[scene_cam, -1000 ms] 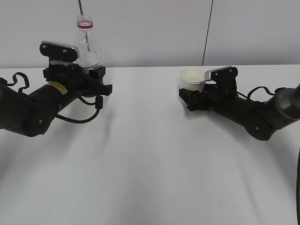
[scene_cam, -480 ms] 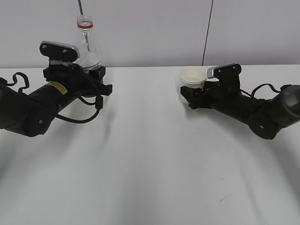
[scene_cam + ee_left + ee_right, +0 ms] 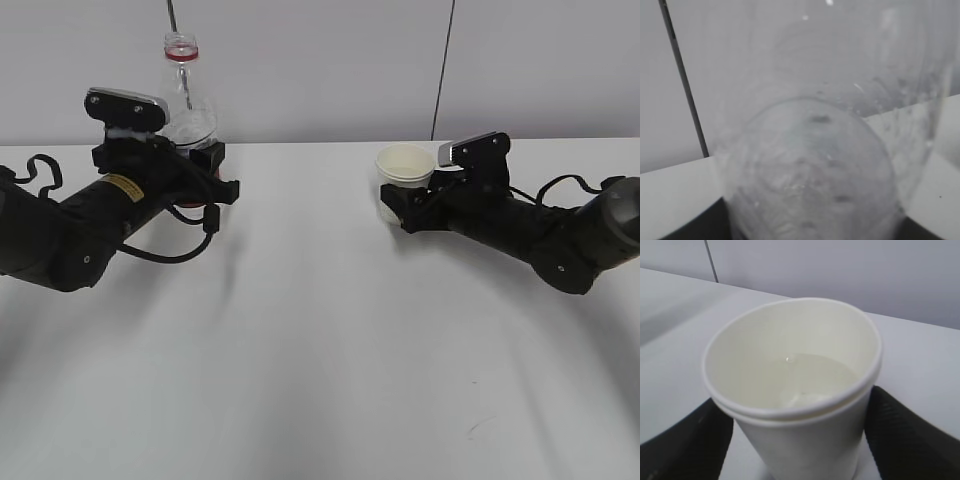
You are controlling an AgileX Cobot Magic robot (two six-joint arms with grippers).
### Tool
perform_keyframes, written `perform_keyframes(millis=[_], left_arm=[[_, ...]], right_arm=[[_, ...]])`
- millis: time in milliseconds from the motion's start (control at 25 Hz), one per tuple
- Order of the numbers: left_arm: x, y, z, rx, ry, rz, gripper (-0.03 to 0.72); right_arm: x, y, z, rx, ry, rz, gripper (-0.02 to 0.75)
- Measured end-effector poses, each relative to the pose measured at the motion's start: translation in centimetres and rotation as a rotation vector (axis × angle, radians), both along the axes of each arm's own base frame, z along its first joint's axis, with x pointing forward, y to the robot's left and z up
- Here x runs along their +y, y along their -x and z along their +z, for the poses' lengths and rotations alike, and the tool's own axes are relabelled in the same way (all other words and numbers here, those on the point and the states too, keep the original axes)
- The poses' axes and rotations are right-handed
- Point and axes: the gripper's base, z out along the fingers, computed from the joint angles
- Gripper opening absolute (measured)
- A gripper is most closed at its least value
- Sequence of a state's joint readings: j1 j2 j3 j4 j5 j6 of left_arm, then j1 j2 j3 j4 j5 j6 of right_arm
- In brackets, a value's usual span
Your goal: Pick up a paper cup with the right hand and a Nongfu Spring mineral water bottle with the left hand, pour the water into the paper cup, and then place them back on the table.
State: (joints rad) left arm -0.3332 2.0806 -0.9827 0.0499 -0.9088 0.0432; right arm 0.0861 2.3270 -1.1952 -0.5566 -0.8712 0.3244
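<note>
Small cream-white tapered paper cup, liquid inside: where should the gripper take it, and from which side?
Grip the small cream-white tapered paper cup on its side wall just under the rolled rim, coming in level from the right, fingers on opposite sides. It stands upright with liquid in it, so a side approach keeps it level; the taper widens upward, so the rim stops it slipping down. Squeeze lightly: thin paper walls probably buckle.
</note>
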Motion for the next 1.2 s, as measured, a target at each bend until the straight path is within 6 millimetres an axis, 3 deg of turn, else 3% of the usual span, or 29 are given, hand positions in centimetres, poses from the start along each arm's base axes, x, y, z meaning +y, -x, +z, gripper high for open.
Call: perform_keyframes(millis=[1200], left_arm=[[0.00, 0.00, 0.00, 0.000, 0.000, 0.000, 0.295]], right_arm=[[0.04, 0.12, -0.28, 0.036, 0.014, 0.009, 0.599]])
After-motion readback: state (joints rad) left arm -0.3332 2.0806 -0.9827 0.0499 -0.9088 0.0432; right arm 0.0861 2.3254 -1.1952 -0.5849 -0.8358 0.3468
